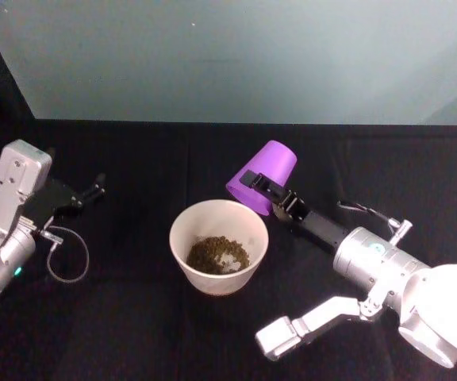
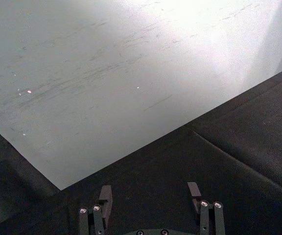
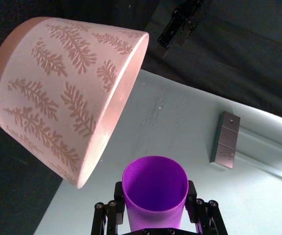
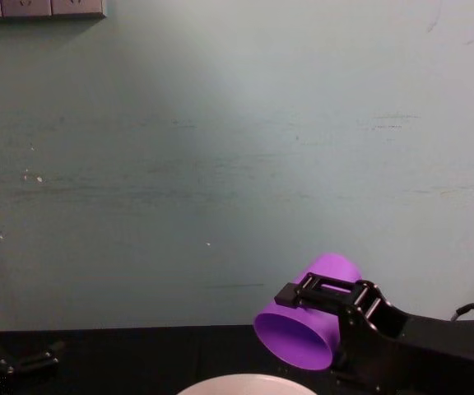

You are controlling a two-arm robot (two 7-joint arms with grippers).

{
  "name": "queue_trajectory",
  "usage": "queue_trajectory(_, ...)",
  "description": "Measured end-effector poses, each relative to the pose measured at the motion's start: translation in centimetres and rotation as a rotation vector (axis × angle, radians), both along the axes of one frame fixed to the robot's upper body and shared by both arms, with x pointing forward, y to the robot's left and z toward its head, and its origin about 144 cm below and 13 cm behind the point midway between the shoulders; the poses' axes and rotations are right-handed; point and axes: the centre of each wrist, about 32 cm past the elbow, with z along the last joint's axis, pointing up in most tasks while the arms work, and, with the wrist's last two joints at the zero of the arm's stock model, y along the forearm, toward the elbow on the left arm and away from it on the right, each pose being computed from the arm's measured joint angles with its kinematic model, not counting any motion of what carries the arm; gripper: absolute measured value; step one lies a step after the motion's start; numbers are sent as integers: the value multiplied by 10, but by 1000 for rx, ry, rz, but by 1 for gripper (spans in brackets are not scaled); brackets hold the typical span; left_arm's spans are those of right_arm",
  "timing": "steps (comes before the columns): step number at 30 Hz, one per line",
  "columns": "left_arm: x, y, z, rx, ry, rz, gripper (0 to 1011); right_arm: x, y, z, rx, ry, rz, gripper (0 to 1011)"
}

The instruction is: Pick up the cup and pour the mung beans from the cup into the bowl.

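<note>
R gripper (image 1: 262,187) w/ cup (image 1: 276,163) by bowl (image 1: 178,230)

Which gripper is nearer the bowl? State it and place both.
Right. The right gripper holds the cup tipped just above the far right rim of the bowl. The left gripper sits well off to the bowl's left, jaws open, holding nothing.

The table (image 1: 133,333) is draped in plain black cloth that runs back to a pale wall. Near its middle the bowl (image 1: 216,283) stands upright on the cloth, pale-rimmed, with mung beans (image 1: 218,255) heaped in its bottom.
</note>
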Motion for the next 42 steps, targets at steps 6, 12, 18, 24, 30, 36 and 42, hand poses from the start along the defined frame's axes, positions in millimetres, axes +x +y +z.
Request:
queue_trajectory(6,0,0,0,0,0,0,1000,0,-1,0,-17,-34,8,729)
queue_trajectory(12,0,0,0,0,0,0,1000,1,-1,-1,-25,-54,16,729)
queue_trajectory(18,0,0,0,0,0,0,1000,2,-3,-1,-12,-48,15,729)
queue_trajectory(24,0,0,0,0,0,0,1000,4,-6,2,73,-2,4,729)
queue_trajectory(30,0,0,0,0,0,0,1000,8,-12,6,183,76,-19,729)
queue_trajectory(36,0,0,0,0,0,0,1000,15,-22,10,419,309,-67,729)
queue_trajectory(42,0,0,0,0,0,0,1000,24,-31,12,651,556,-105,729)
